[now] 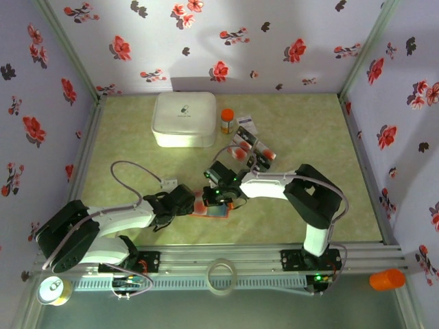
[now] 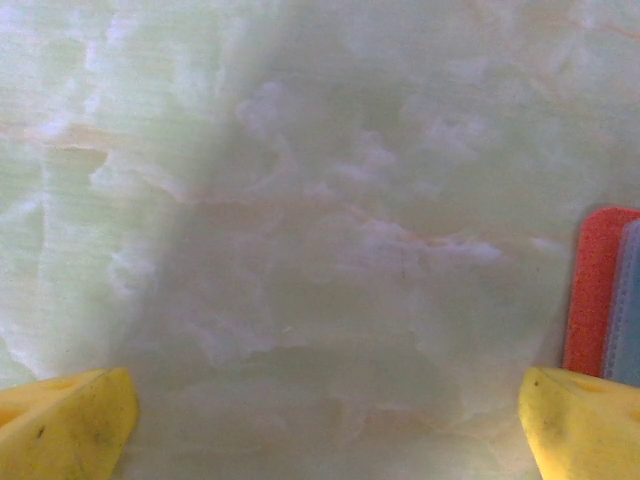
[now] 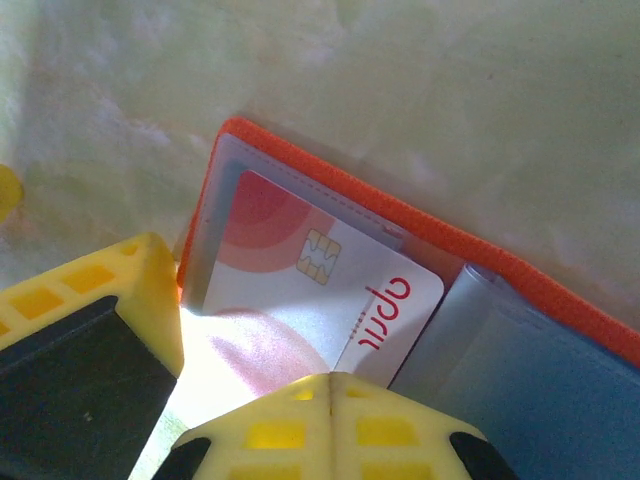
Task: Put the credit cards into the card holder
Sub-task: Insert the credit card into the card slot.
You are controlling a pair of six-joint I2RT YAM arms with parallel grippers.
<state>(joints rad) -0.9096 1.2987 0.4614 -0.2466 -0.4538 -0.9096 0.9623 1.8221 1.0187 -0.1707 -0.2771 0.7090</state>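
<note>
One card holder [image 3: 420, 225] (open), one card [image 3: 330, 300] inside; maybe four loose cards [image 1: 250, 145].

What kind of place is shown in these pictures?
Probably a robot test booth: flower-print walls enclose a marbled green table, and the left arm and right arm stand on an aluminium rail.

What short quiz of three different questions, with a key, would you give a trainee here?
1. True or false: the left gripper is shut on a card.
2. The white plastic card with red circles is: A) lifted in the air; B) in the open orange-red folding card holder; C) between the left gripper's fingers.
3. Which gripper has its yellow fingertips together?
Key: 1 false; 2 B; 3 the right gripper.
</note>
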